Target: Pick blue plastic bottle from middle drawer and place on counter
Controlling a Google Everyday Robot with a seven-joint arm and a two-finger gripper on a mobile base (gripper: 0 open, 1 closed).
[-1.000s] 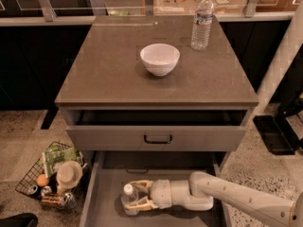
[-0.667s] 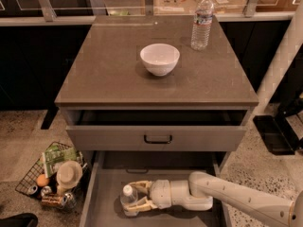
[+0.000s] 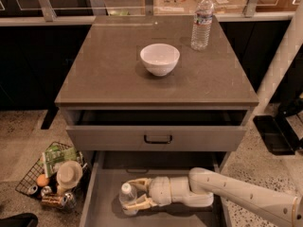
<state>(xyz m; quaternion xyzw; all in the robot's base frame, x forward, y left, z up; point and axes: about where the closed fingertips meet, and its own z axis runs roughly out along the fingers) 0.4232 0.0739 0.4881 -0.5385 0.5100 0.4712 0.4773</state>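
Note:
The blue plastic bottle (image 3: 127,196), small with a white cap, is upright just above the floor of the pulled-out middle drawer (image 3: 102,207) at the bottom of the view. My gripper (image 3: 133,194) reaches in from the right on its white arm, with its cream fingers (image 3: 137,182) on both sides of the bottle, closed around it. The bottle's base has just lifted off the drawer floor. The brown-grey counter (image 3: 109,70) is above, over the drawers.
A white bowl (image 3: 160,58) sits mid-counter and a tall clear water bottle (image 3: 202,21) stands at its back right. The shallow top drawer with a black handle (image 3: 157,139) is partly open above my arm. A wire basket of items (image 3: 49,174) sits on the floor at left.

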